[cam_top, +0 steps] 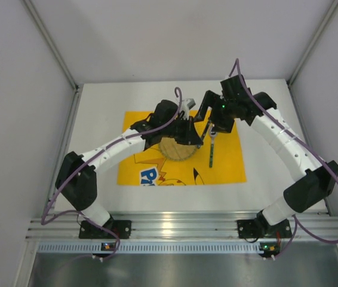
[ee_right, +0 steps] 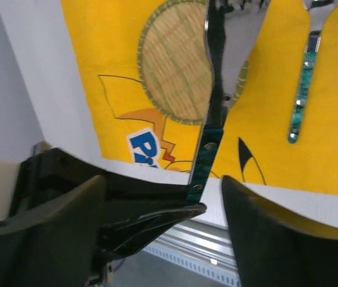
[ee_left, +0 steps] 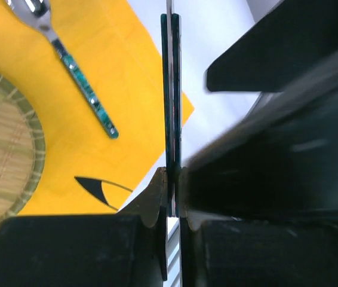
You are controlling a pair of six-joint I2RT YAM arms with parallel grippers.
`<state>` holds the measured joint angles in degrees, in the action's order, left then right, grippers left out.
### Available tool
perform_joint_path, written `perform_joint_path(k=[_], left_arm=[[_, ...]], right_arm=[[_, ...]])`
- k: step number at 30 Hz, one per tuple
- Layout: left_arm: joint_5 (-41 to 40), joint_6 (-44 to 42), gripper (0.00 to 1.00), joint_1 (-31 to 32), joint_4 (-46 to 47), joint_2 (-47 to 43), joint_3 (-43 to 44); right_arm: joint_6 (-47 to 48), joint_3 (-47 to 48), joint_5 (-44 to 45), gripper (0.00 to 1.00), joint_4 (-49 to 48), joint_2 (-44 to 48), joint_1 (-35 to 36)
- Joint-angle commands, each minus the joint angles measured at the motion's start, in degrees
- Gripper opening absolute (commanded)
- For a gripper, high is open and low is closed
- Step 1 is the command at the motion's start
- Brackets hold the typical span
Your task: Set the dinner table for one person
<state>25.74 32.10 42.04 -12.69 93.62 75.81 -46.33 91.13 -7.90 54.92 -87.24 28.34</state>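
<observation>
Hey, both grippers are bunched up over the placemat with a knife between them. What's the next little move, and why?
Probably ease the right gripper back, clear of the knife. Its jaws stand open beside the handle, while the left gripper is shut on it above the placemat. The spoon already lies beside the woven plate.

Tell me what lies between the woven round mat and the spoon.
Only bare yellow placemat between woven round mat and spoon, clearest in the left wrist view.

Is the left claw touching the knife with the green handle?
Touching. The left wrist view shows the left claw shut on the knife, with a pad pressed against each side of its thin handle.
</observation>
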Motion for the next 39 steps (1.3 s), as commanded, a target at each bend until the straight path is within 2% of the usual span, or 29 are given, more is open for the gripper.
perform_joint_path(k=[1, 4, 7, 11, 14, 16, 21, 33, 39], left_arm=[[5.2, 1.2, 0.0, -4.5, 4.3, -4.8, -2.8], [5.1, -0.1, 0.0, -8.9, 0.0, -7.7, -5.6], [5.0, -4.5, 0.0, -18.6, -10.0, -10.0, -8.1], [9.4, -10.6, 0.0, -26.8, -15.2, -12.2, -14.1], [12.6, -15.5, 0.0, -31.2, -23.3, -8.9, -14.2], [13.8, -16.1, 0.0, -33.9, -24.3, -7.4, -15.8], [19.0, -13.5, 0.0, -36.3, -21.0, -5.1, -18.1], [13.6, -11.1, 0.0, -37.7, -20.0, -2.3, -19.7], [11.0, -6.8, 0.0, -38.0, -14.6, -1.3, -23.4]], right_arm=[[1.5, 6.3, -2.9, 0.9, -3.9, -1.1, 0.6], [3.3, 12.7, -2.8, 0.95, -1.0, -2.7, -0.3], [6.2, 17.8, -2.9, 0.95, 1.1, -3.3, -1.7], [7.7, 17.6, -4.6, 0.95, 1.5, -2.9, -4.4], [7.8, 15.0, -6.1, 0.94, 1.4, -2.6, -5.7], [7.9, 14.3, -7.0, 0.93, 1.2, -2.3, -5.7], [8.2, 12.9, -7.7, 0.93, 0.5, -2.0, -5.7], [8.4, 3.7, -7.5, 0.93, -1.1, 2.7, -5.9], [8.4, 0.6, -7.7, 0.93, -2.1, 3.8, -5.9]])
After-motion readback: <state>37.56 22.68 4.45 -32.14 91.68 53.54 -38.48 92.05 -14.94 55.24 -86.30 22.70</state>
